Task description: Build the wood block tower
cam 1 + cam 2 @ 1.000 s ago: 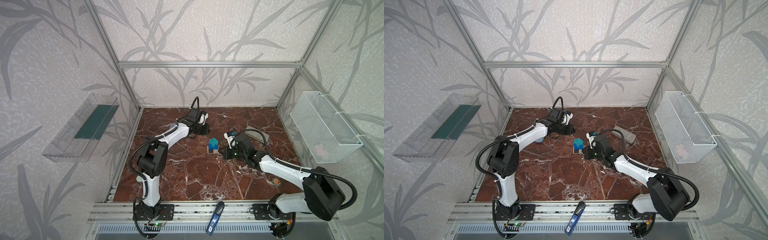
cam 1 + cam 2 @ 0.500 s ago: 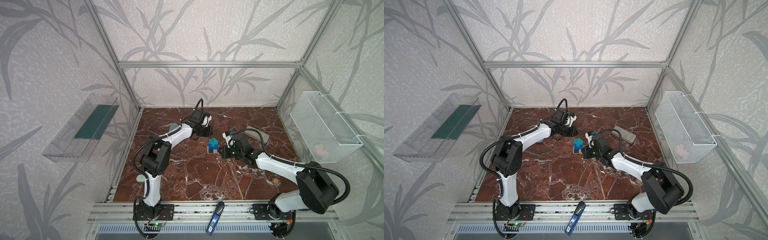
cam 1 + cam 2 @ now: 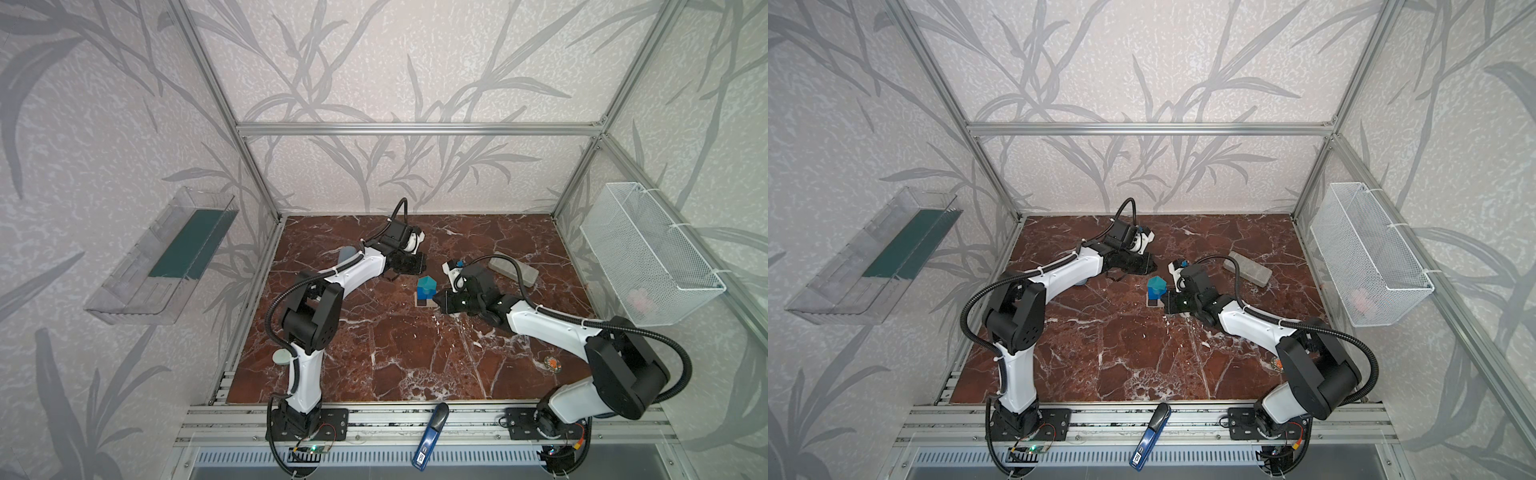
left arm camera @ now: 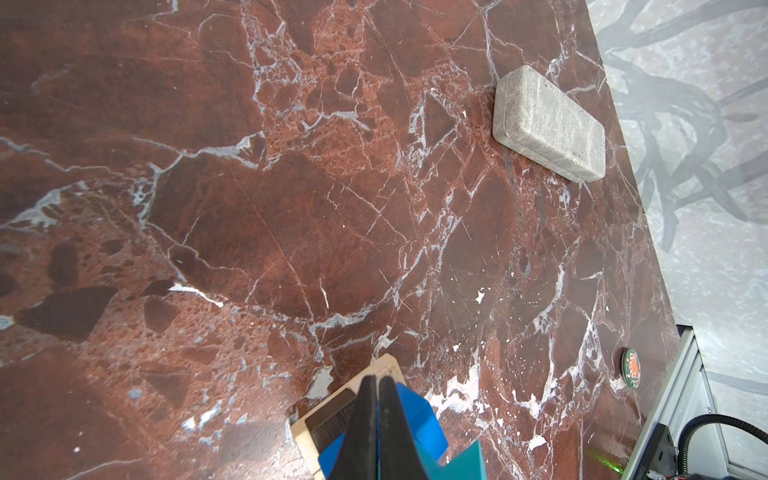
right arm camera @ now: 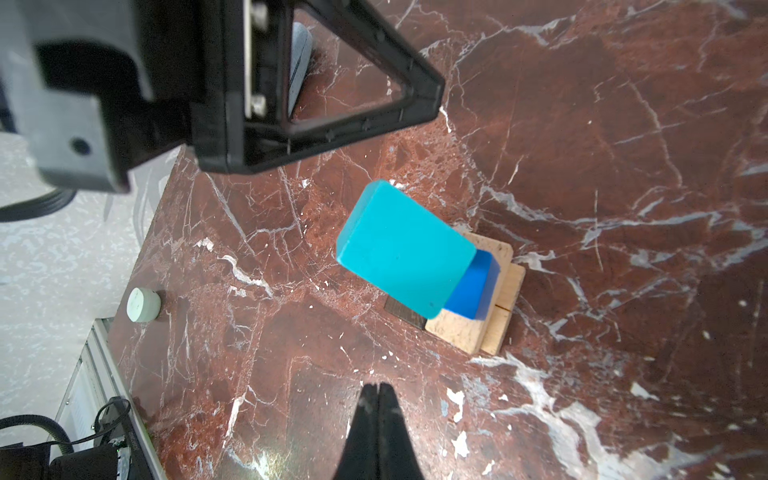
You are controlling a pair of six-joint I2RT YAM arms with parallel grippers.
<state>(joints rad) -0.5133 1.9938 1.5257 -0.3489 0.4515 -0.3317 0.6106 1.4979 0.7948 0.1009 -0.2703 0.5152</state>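
The tower (image 3: 424, 293) stands mid-table in both top views: pale bars (image 5: 465, 332) and a dark brown bar (image 5: 405, 311) at the base, a blue cube (image 5: 473, 291) above, and the teal block (image 5: 405, 249) on top. The same tower (image 3: 1155, 293) lies between my two grippers. My left gripper (image 3: 423, 264) is shut and empty, raised just behind the tower; in the left wrist view its tips (image 4: 377, 380) overlap the blocks. My right gripper (image 3: 434, 298) is shut and empty, raised beside the tower with bare marble between, as the right wrist view (image 5: 377, 388) shows.
A grey stone-like brick (image 3: 513, 270) lies at the back right. A grey-blue case (image 3: 347, 252) sits behind the left arm. A pale round cap (image 3: 281, 356) and a round badge (image 3: 552, 364) lie near the table's sides. A wire basket (image 3: 648, 253) hangs on the right wall.
Both shut grippers have edged slightly closer to the tower: the left one came right, the right one slid left. The tower has not moved.
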